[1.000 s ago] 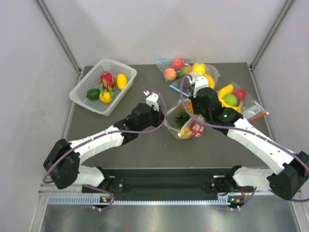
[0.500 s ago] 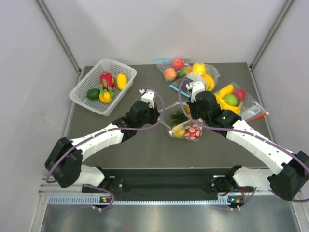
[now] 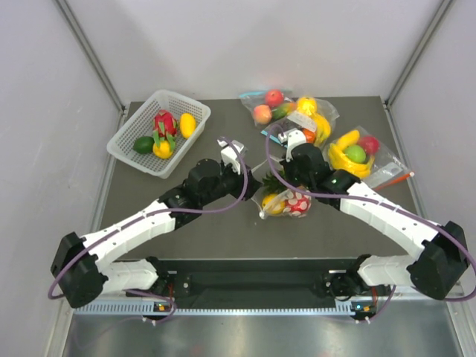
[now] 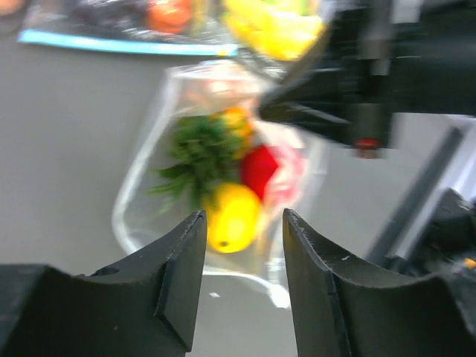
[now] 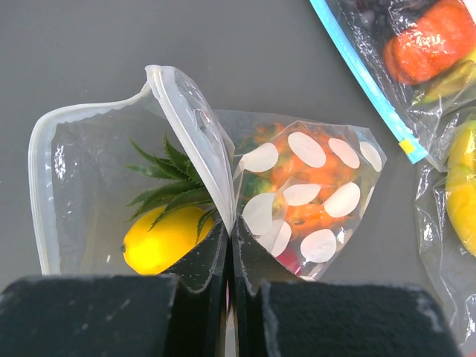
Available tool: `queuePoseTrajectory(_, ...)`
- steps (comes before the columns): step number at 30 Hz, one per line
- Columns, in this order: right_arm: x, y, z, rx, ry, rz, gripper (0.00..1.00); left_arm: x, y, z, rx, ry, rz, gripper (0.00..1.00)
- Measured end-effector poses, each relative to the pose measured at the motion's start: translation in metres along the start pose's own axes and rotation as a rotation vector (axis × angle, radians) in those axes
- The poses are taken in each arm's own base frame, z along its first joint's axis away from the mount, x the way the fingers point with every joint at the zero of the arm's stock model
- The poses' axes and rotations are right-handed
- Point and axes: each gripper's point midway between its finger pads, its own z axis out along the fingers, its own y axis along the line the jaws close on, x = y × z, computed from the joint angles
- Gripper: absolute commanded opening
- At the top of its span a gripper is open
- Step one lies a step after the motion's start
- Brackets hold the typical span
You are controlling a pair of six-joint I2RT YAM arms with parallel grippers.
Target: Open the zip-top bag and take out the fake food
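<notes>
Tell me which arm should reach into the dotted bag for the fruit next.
Left, likely. The left gripper is open, facing the mouth of the zip-top bag, yellow fruit straight ahead. The right gripper is shut on its rim, holding it open.

The zip-top bag [image 5: 312, 193] gapes wide, a clear lane before the left gripper [image 4: 239, 253], fingers spread. The right gripper [image 5: 229, 245] pinches one rim, crowding that side; the blue-zip bag [image 5: 379, 67] lies close behind, possibly touching.
</notes>
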Motion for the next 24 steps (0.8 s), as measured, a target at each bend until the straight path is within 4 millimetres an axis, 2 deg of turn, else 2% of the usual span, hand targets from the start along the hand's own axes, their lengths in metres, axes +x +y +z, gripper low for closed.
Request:
queuePoseTrajectory(3,-0.001,0.002,0.0,-0.007,-0.003,-0.001,0.0,-0.003,-0.02,-0.001,0.059,0.001,0.007,0.5)
queuePoseTrajectory(6,-0.001,0.004,0.0,-0.01,-0.005,-0.001,0.0,0.004,-0.027,0.012,0.069,0.031,-0.006,0.49)
queuePoseTrajectory(12,-0.001,0.01,-0.001,-0.029,-0.004,-0.002,0.0,0.051,-0.006,0.044,-0.015,0.148,-0.049,0.53)
queuePoseTrajectory(15,0.0,0.014,-0.002,-0.04,-0.005,-0.007,0.0,0.064,0.005,0.057,-0.069,0.179,-0.061,0.54)
queuePoseTrajectory(24,0.0,0.026,-0.005,-0.07,-0.008,-0.026,0.0,0.05,0.018,0.077,-0.152,0.127,-0.062,0.55)
